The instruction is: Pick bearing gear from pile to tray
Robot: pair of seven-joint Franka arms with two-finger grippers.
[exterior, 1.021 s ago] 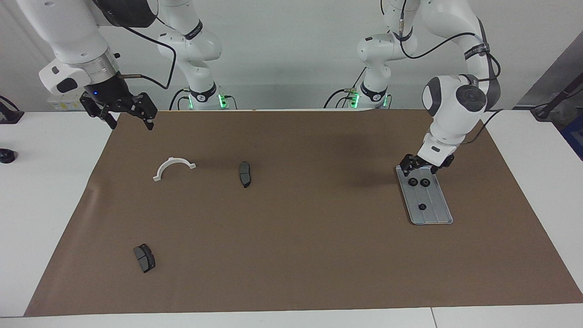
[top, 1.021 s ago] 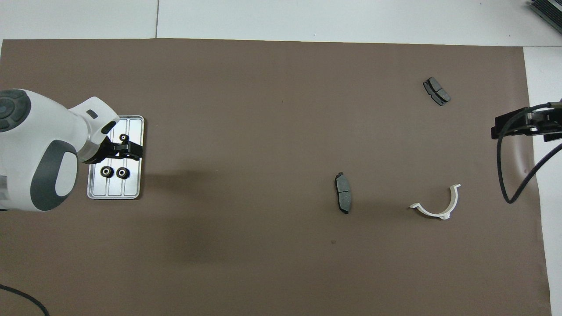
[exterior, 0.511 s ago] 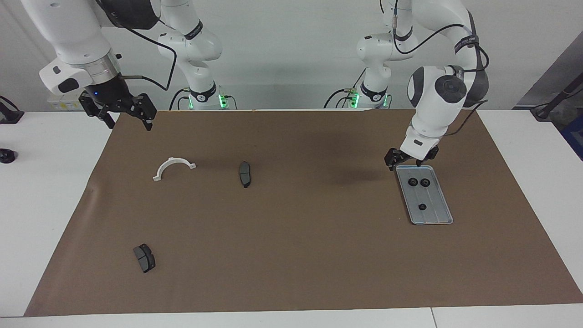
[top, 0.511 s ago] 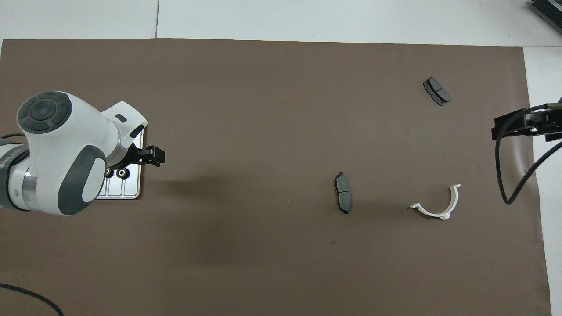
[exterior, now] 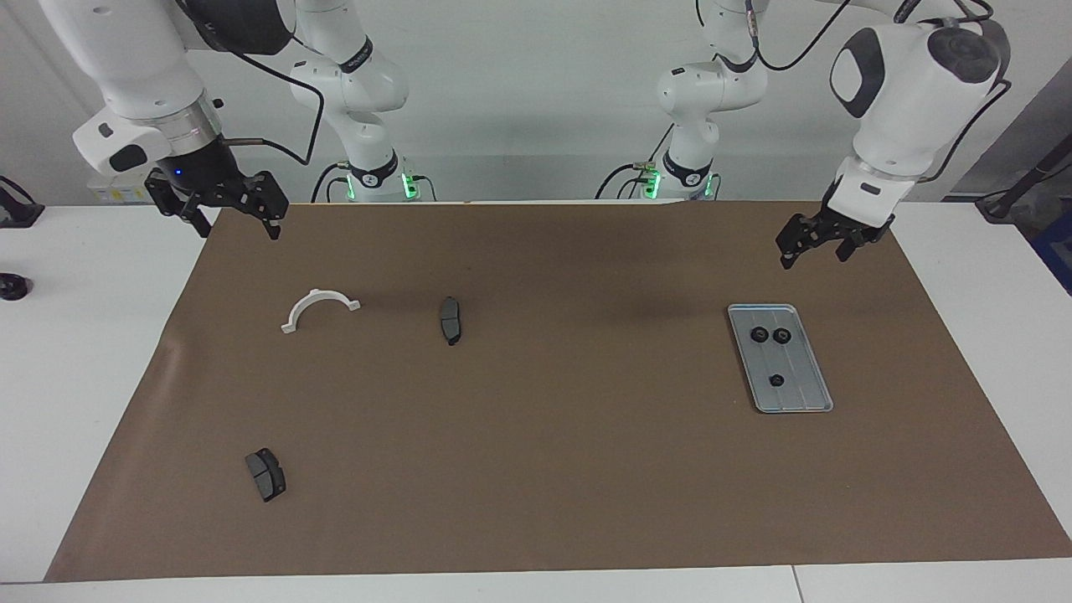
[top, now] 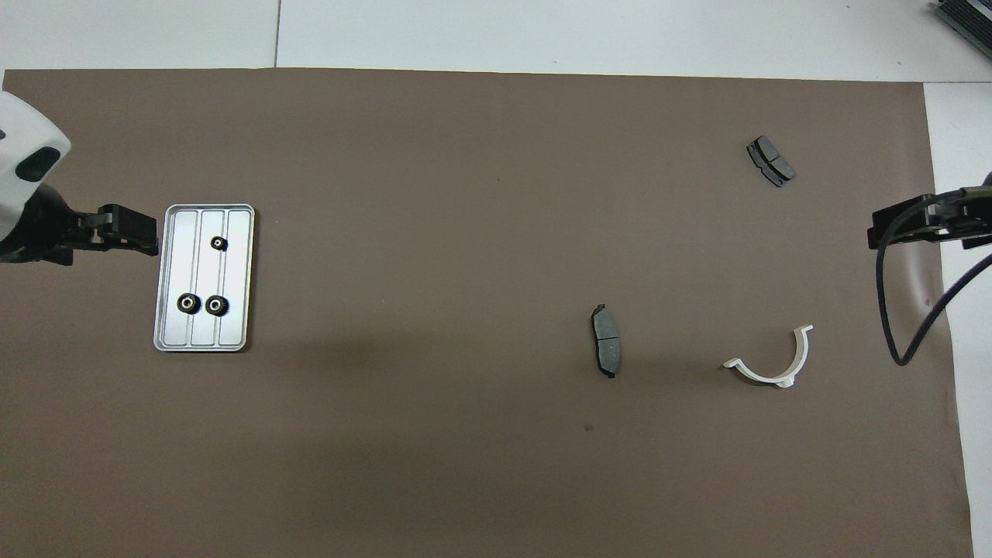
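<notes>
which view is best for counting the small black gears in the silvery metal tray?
Overhead view: the silvery grooved metal tray faces the camera squarely, all three small black gears clearly apart. Facing view shows the same three, foreshortened.

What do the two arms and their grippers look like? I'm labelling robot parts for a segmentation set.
Both are glossy white arms with rounded joints and dark grey joint caps. The left gripper and the right gripper are black, with black linkage fingers. A silver ring sits above the right one, which shows a small blue light. Black cables loop along both arms; the bases glow green.
</notes>
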